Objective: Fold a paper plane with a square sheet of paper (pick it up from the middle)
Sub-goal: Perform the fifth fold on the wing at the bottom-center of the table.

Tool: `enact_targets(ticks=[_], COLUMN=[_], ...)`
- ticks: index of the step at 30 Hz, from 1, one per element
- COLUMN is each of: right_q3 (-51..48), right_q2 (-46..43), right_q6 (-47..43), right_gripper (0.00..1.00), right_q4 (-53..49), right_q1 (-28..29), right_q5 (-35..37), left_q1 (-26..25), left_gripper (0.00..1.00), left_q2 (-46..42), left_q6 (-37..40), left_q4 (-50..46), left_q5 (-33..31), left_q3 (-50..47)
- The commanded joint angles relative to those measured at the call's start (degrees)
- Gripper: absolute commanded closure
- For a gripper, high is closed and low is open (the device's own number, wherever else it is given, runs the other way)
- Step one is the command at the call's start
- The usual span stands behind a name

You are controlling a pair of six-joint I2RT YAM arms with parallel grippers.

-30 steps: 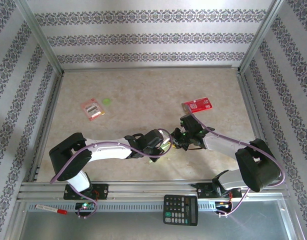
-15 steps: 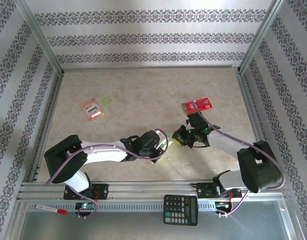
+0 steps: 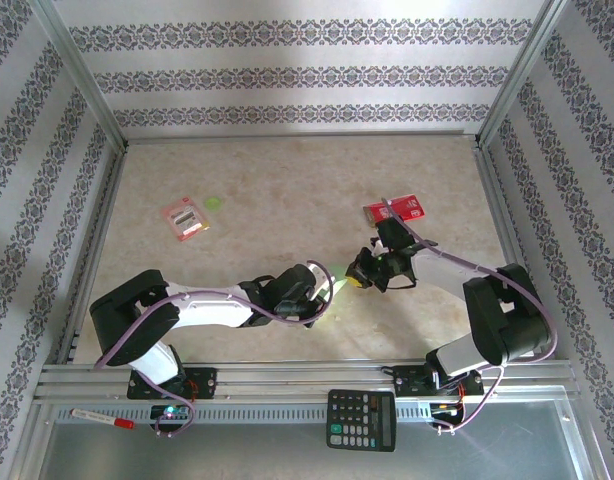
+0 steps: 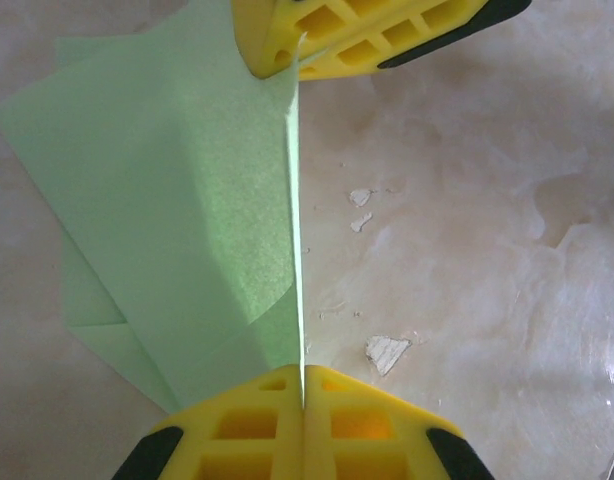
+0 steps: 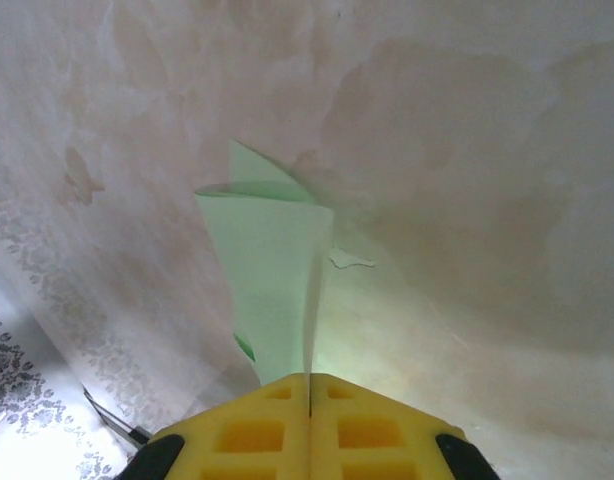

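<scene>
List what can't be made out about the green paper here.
- Top external: the square sheet of paper is mostly hidden under the left gripper and right gripper; fold shape unreadable.
- Left wrist: its lower edge is hidden behind the yellow pads.
- Right wrist: its near end is hidden by that gripper's pads.

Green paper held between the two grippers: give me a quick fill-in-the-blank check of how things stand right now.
1. The left gripper is ___ on the folded sheet of paper.
2. The right gripper pinches the same paper, which is light ___.
3. In the top view, the red packet lies just beyond the ___ gripper.
4. The small green disc lies beside the other packet, on the ___ side of the table.

Missing words: shut; green; right; left.
</scene>
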Motion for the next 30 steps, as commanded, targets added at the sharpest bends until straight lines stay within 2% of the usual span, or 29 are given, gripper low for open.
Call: enact_targets(ticks=[1,6,10,18,30], right_q3=[2.4,3.4,3.2,5.1,3.0], right_q2=[0.7,-1.2,-2.7,-7.7,-8.1], right_q6=[-2.9,-4.4,-4.5,-10.2,-10.1], right_gripper=[0.87,0.7,0.64,0.62,0.62], right_q4=[-1.5,-3.2,-3.8,-10.6,-8.4], right_q1=[-1.7,-2.0,-2.2,-4.9,-0.3], right_q5=[1.7,1.6,0.4,3.9,5.1], left_q1=[-0.6,-0.6,-0.6,0.4,2.9], left_gripper=[1.0,1.0,1.0,1.0,1.0], left_q2=[0.6,0.8,1.0,-0.7,0.3], left_q6=[-2.3,-3.4,-3.8,-10.9,-25.2], left_q4=[0.5,1.7,1.9,9.1,26.9], left_q5=[1.4,0.9,0.6,1.5,2.7], left_q3=[-1.6,-2.0,-1.9,-4.6,-12.9])
